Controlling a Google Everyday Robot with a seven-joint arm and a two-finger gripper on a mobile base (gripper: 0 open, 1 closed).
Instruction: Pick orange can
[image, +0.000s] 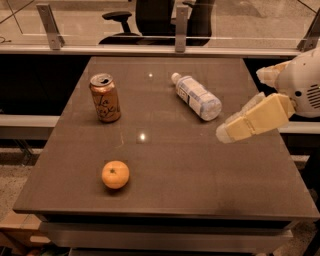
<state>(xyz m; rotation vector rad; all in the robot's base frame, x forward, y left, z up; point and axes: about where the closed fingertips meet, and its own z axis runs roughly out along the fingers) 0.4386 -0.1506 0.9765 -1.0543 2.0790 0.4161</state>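
Observation:
The orange can (105, 98) stands upright on the left side of the brown table (170, 165), copper-orange with dark cursive lettering and a silver top. My gripper (242, 104) hovers over the table's right side, well to the right of the can and just right of the bottle. Its cream fingers (252, 120) are spread apart and hold nothing.
A clear plastic water bottle (196, 96) lies on its side at the table's middle right, close to my gripper. A round orange fruit (115, 174) sits near the front left. A glass rail with metal posts (180, 22) runs behind the table, with office chairs beyond.

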